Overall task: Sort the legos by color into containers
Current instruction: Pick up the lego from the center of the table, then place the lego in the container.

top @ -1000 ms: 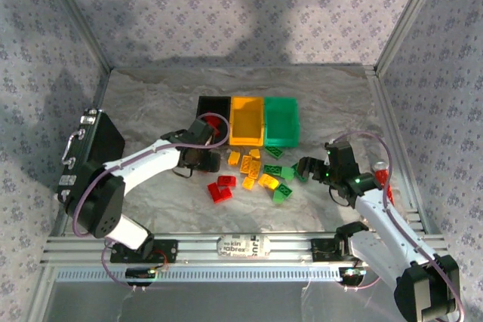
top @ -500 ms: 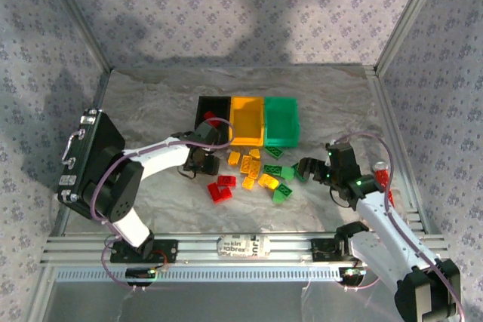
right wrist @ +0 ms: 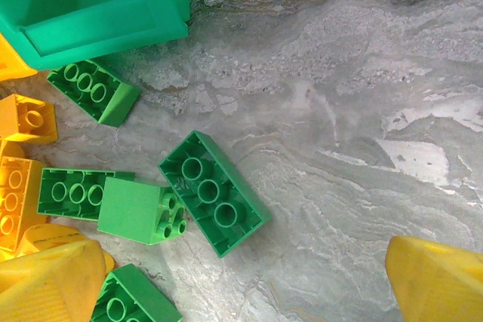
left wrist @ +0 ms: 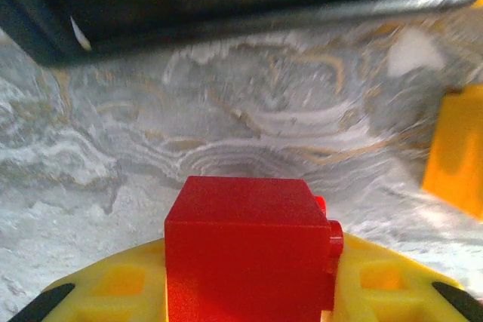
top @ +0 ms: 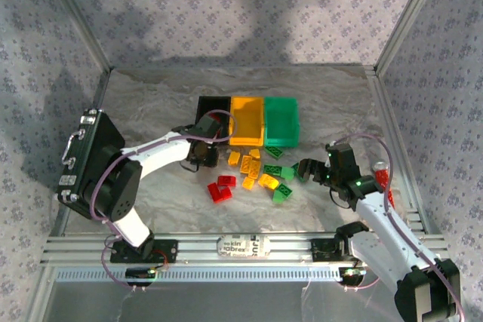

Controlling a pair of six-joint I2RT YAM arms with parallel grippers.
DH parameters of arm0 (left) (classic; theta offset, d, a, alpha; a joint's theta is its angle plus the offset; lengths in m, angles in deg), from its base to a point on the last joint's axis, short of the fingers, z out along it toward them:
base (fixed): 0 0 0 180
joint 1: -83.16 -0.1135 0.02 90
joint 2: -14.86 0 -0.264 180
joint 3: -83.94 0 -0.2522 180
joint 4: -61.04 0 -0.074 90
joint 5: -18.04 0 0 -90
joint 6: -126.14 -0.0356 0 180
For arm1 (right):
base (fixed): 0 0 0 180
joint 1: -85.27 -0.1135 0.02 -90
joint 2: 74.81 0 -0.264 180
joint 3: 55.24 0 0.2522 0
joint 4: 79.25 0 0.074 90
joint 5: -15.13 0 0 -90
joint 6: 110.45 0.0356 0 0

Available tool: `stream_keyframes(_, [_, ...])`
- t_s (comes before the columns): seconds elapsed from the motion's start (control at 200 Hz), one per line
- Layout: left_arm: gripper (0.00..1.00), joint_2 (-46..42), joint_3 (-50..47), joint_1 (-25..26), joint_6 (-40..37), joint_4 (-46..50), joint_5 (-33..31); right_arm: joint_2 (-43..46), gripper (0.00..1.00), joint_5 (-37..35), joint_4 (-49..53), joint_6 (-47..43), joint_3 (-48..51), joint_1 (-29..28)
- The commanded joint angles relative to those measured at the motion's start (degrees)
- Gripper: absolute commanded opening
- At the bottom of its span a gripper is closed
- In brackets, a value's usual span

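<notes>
Pinch of left gripper (top: 203, 157) on red brick (left wrist: 245, 250): lift straight, clear rim of black bin (top: 214, 98) just beyond the fingertips, then release; right gripper (top: 304, 169) spread wide above green bricks (right wrist: 213, 192).

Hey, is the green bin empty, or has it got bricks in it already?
Looks empty: the green bin is plain green inside from above, and its corner in the right wrist view holds no brick.

patterned walls (top: 241, 5), grey marbled tabletop (top: 151, 92)
</notes>
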State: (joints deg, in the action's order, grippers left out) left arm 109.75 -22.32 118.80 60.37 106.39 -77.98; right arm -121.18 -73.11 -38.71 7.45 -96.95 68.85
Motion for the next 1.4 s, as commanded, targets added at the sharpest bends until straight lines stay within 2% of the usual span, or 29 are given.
stream_keyframes(0.0, [0.33,-2.4,5.0,-0.4,-1.9,2.3,-1.5,0.6,0.97,-0.5,1.0,1.0,0.3,-0.3])
stream_keyframes(0.255, [0.33,1.4,16.2,-2.7,-4.5,5.3,-1.3,1.0,0.97,-0.7,1.3,1.0,0.4,-0.3])
stream_keyframes(0.435, [0.34,7.2,25.6,-5.0,-6.7,6.9,-0.6,1.2,0.97,-0.5,1.3,1.0,0.4,-0.3])
stream_keyframes(0.455, [0.37,7.9,26.6,-5.2,-7.0,7.6,-0.1,1.2,0.97,-0.5,1.3,1.0,0.5,-0.3])
stream_keyframes(0.49, [0.48,9.0,28.3,-5.4,-7.6,8.9,0.4,1.2,0.97,-0.5,1.3,1.0,0.4,-0.3])
stream_keyframes(0.53, [0.73,9.9,30.3,-5.3,-7.7,10.4,-0.4,1.2,0.97,-0.5,1.3,1.0,0.5,-0.3])
stream_keyframes(0.555, [0.81,10.4,31.4,-5.2,-7.3,11.3,-1.3,1.2,0.97,-0.5,1.3,1.0,0.5,-0.3])
stream_keyframes(0.63, [0.86,10.5,32.4,-5.1,-6.2,12.7,-2.7,1.2,0.97,-0.6,1.3,1.0,0.6,-0.2])
stream_keyframes(0.81, [0.87,3.2,24.8,-2.6,-5.0,8.2,-2.7,1.1,0.98,-0.7,0.6,1.0,0.8,-0.2])
stream_keyframes(1.049, [0.86,-7.1,13.4,2.5,-2.3,8.8,-3.7,0.4,0.98,-0.4,0.4,0.9,0.3,-0.2])
stream_keyframes(1.174, [0.86,-12.8,5.4,6.2,-2.2,8.3,-2.4,0.7,0.98,0.0,0.6,0.9,0.5,-0.2])
stream_keyframes(1.279, [0.86,-17.9,-2.6,9.1,-1.3,4.6,1.7,0.7,0.99,1.6,0.7,0.6,0.2,-0.2])
stream_keyframes(1.399, [0.86,-21.7,-10.2,10.5,4.5,3.3,3.4,1.2,0.99,2.2,1.6,0.4,-0.1,-0.3])
